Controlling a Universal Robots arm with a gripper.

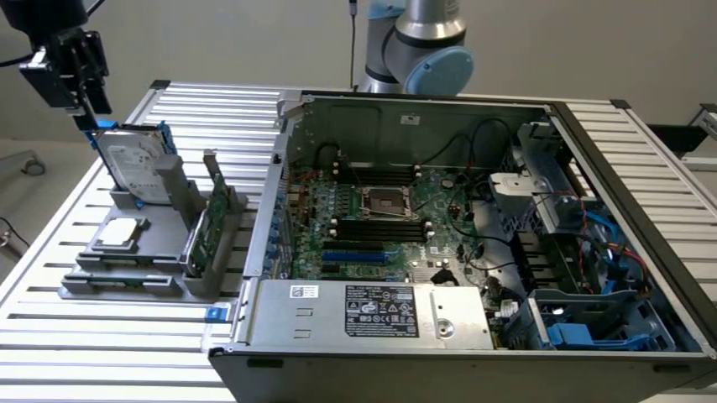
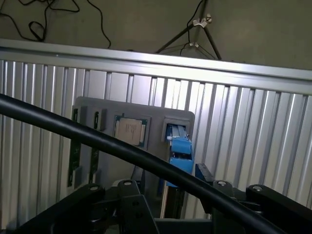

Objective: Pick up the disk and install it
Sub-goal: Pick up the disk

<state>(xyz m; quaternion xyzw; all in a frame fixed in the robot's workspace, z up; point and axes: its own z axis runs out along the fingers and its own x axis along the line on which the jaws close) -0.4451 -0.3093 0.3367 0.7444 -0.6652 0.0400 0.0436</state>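
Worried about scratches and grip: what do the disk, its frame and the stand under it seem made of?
Disk: silver-grey metal casing, judging by its dull sheen, with a white paper-like label. Frame: bright blue, probably moulded plastic. Stand: matte grey, plastic or painted metal; the look leaves that open.

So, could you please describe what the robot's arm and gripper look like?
The arm is a silver-grey tube with a round, light blue joint cap. The gripper is black and boxy. In the wrist view, a thick black cable crosses in front of black, bolted gripper parts.
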